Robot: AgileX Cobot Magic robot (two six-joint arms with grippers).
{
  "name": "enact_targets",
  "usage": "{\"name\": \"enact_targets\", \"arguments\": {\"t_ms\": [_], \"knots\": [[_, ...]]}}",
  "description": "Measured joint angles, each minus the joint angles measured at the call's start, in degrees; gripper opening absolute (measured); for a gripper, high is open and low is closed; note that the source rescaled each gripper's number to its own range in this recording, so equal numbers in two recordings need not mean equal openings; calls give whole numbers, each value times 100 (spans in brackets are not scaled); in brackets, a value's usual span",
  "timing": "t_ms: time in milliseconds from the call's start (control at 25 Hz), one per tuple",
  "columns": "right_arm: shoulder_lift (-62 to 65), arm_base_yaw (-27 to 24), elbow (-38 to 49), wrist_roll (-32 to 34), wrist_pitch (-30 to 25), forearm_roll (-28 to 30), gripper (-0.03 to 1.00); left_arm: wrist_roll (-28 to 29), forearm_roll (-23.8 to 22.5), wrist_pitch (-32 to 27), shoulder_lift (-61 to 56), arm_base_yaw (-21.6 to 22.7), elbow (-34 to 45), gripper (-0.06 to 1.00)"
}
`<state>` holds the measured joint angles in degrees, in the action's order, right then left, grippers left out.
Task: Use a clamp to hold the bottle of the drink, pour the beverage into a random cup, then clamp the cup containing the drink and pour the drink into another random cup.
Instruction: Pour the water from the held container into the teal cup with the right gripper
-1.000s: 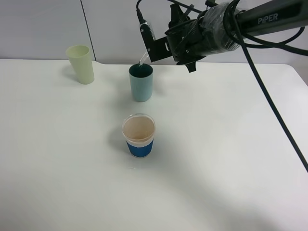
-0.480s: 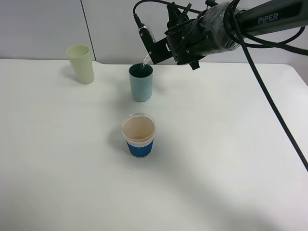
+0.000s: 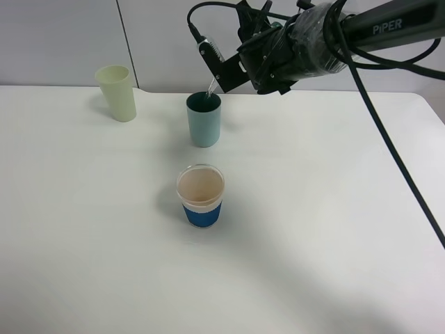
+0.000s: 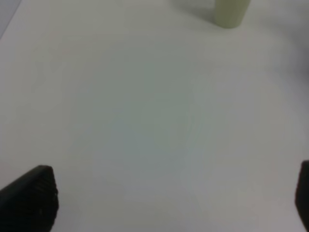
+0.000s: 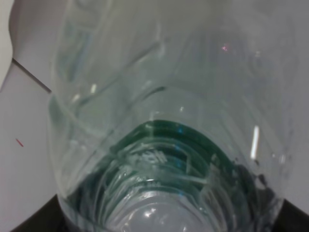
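Note:
My right gripper (image 3: 227,69) is shut on the bottle (image 5: 164,145) and holds it tilted just above the light teal random cup (image 3: 204,122) at the back of the table. A thin stream of the clear beverage (image 3: 209,88) runs from the bottle's mouth into that cup. In the right wrist view the clear bottle with its green label fills the frame. The blue-banded cup (image 3: 201,197) stands alone nearer the front, peach-beige inside. My left gripper (image 4: 166,203) is open over bare table, with only its dark fingertips (image 4: 29,198) showing; it is out of the exterior view.
A pale yellow-green tumbler (image 3: 118,92) stands at the back left, and the left wrist view also catches this tumbler (image 4: 231,12). The white table (image 3: 313,223) meets a grey wall behind. The right arm and its cables reach in from the upper right.
The right gripper has rolled and lifted slightly, tipping the bottle further over the teal cup. The stream keeps running. The cups have not moved.

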<state>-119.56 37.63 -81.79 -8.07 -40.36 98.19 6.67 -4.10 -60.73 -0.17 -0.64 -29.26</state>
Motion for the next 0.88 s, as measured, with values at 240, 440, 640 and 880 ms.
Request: {"name": "enact_targets", "arguments": {"t_ms": [240,440,640,880], "knots": [[0,0,-18,5,6,84,2,0,0,0,0,0,0,100],[0,0,-18,5,12,82,2,0,0,0,0,0,0,100],[0,0,-18,5,65,82,2,0,0,0,0,0,0,100],[0,0,-18,5,394,85,2,0,0,0,0,0,0,100]]}}
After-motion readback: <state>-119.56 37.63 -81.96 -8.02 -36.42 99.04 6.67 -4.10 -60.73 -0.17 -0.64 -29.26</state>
